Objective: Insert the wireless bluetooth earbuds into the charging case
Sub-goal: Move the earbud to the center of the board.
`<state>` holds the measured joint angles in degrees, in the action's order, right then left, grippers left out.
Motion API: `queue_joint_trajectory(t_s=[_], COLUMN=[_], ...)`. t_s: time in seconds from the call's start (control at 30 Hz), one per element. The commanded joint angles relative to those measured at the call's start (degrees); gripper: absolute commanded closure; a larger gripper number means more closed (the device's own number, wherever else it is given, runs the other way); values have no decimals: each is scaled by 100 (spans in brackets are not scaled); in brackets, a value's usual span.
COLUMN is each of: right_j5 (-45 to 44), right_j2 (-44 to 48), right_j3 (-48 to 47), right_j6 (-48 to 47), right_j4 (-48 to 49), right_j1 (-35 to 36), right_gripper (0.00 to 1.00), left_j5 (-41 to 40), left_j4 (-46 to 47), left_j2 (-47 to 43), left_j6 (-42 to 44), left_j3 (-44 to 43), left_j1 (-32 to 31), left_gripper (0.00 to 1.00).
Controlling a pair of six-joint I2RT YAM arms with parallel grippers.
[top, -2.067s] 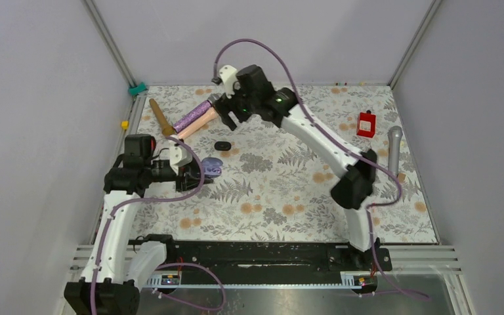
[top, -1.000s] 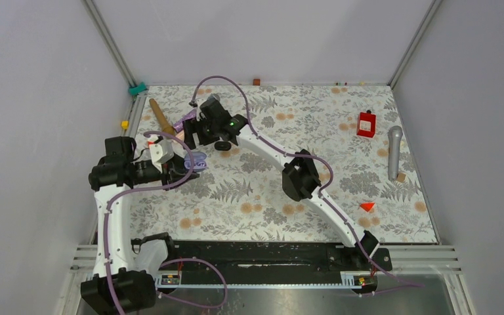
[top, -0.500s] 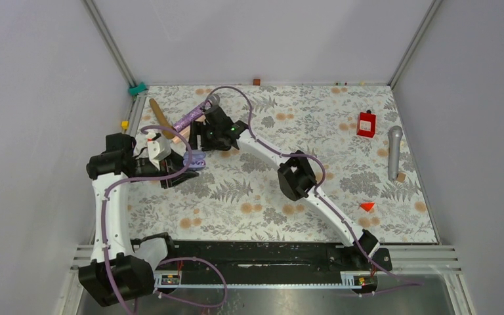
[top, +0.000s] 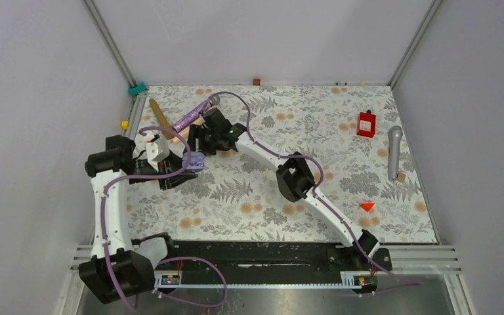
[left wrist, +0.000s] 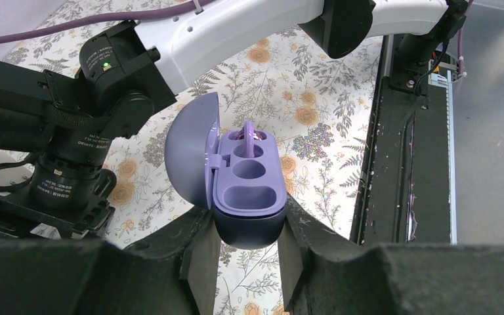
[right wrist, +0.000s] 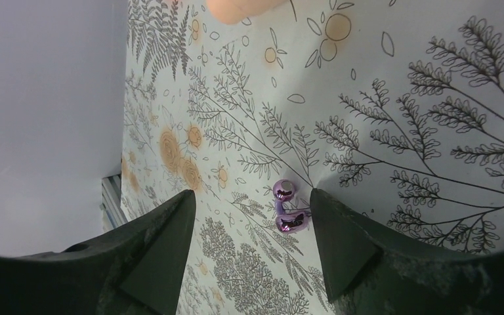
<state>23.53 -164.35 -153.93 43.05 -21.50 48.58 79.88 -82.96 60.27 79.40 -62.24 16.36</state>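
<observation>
Right gripper (right wrist: 251,192) is straddling the earbud (right wrist: 288,207), jaws apart — centre it before closing; left gripper (left wrist: 246,220) is clamping the charging case (left wrist: 249,195).

Purple charging case (left wrist: 246,197) is at the far left of the scene, pinched in the left gripper (left wrist: 246,241), lid flipped open and standing up; one purple earbud (left wrist: 248,134) sits in its far slot, near slot empty; second glossy purple earbud (right wrist: 291,222) lies loose on the floral mat (right wrist: 400,98).
</observation>
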Motion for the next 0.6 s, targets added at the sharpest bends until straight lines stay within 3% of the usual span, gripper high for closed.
queue_joint_trajectory(t_s=[0.0,0.47,0.57], right_j5=[-66,-483,-625], right_j2=[10,171,188], right_j3=[-225,-191,-198], right_j6=[-312,-692,-684], right_j4=[-654,-1138,-1176], right_j1=[107,211,246], right_gripper=[28,37,45], left_j5=[352,415,427], left_j4=[-27,-45,-44], left_j2=[-36,-128,-129], left_j6=[269,276,282], left_j3=[-171,-145,-150], left_j1=[48,144,154], left_gripper=[100,100,100])
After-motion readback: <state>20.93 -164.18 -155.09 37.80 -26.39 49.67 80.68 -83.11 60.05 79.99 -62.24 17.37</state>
